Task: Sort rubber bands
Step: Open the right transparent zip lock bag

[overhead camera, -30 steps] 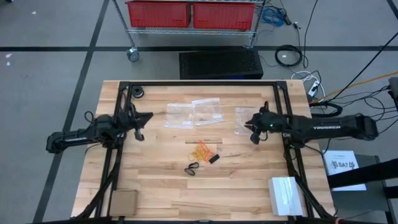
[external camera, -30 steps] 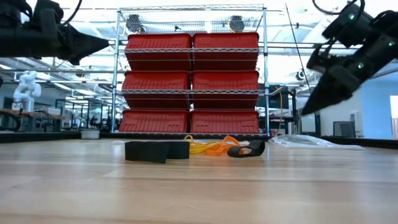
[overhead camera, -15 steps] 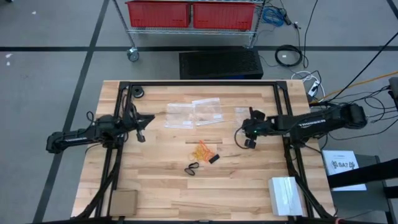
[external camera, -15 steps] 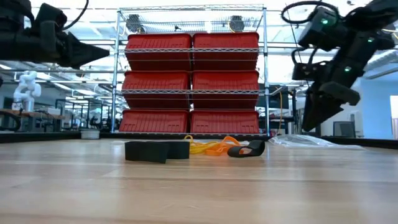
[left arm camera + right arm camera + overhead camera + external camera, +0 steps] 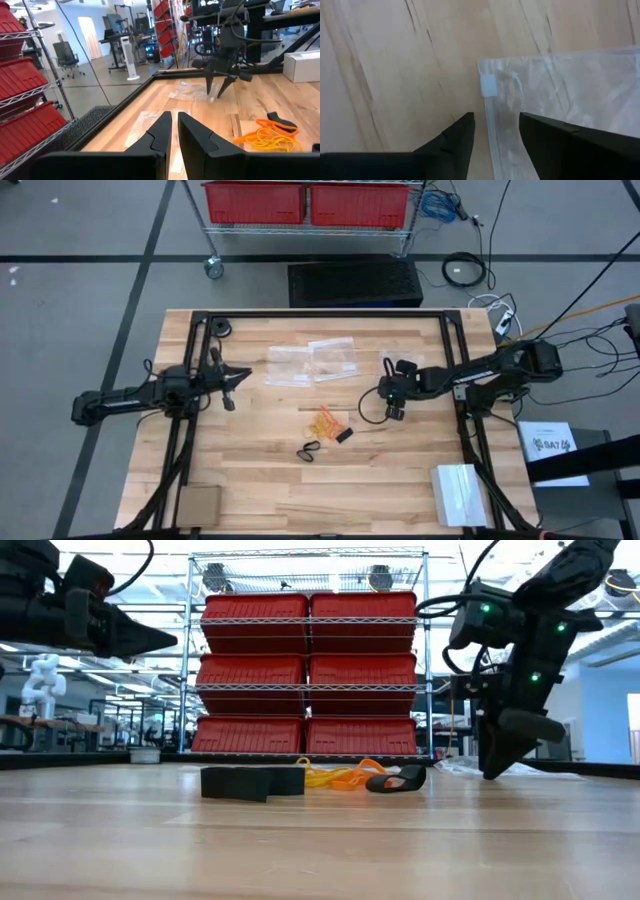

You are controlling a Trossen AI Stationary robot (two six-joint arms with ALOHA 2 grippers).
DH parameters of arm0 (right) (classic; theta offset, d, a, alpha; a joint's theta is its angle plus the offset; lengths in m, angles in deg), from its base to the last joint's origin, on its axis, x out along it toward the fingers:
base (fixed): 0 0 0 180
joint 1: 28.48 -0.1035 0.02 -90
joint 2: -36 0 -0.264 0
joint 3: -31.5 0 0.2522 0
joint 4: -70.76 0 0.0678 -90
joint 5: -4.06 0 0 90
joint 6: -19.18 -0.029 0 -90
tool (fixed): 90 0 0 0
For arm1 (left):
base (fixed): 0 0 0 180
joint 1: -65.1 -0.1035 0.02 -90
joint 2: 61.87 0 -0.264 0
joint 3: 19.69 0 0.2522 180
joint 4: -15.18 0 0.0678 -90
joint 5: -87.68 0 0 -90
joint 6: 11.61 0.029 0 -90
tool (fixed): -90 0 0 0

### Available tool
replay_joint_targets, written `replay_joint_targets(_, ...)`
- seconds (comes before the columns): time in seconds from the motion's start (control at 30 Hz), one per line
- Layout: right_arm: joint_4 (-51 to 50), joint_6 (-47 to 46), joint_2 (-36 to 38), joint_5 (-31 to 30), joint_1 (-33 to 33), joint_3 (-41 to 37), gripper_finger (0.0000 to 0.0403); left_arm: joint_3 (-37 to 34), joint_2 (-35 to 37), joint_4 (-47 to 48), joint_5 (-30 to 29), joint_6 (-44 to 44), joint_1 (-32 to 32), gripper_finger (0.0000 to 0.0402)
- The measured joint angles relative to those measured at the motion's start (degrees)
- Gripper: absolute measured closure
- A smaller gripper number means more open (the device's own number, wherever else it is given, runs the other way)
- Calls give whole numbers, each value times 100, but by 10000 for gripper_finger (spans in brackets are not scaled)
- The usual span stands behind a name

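The rubber bands lie mid-table: an orange and tan tangle (image 5: 327, 420) (image 5: 338, 777) (image 5: 267, 140) and black loops (image 5: 310, 450) just nearer. My right gripper (image 5: 392, 406) (image 5: 495, 768) (image 5: 497, 125) points down, open, low over the near-left corner of a clear bag (image 5: 570, 85) (image 5: 530, 772). Its fingers stand on either side of the bag's zip edge, just short of the white slider (image 5: 488, 85). My left gripper (image 5: 230, 385) (image 5: 172, 125) hangs shut above the table's left side, holding nothing. My right gripper comes at the clear bag's zip edge (image 5: 492, 115) from above with one finger on each side. I cannot tell whether the fingertips touch the bag or the table.
Two more clear bags (image 5: 290, 365) (image 5: 333, 358) lie flat toward the far edge. A thin wooden strip (image 5: 325, 408) sits beside the bands. A white box (image 5: 460, 492) is at the near right, a brown square (image 5: 198, 505) at the near left. Red bins (image 5: 305, 680) stand beyond the far edge.
My right gripper has come down, tipping from a slant to point nearly straight down over the clear bag's corner. The bands and bags have stayed put.
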Motion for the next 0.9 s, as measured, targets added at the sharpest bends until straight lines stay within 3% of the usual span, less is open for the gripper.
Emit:
replay_joint_targets(0.13, -2, -27, -96, 20, 0, 0, 283, 1, -50, -4, -2, 0, -1, 361)
replay_joint_targets(0.37, 9, 114, -90, 64, 1, -22, 393, 1, -62, -147, -7, -9, 0, 361)
replay_joint_targets(0.57, -195, 118, -101, 250, 13, 293, 398, 2, -62, -512, -17, -9, 0, 361)
replay_joint_targets(0.9, -1328, 247, 94, 1362, -101, 1966, 403, 2, -417, -1010, 231, -158, 0, 361)
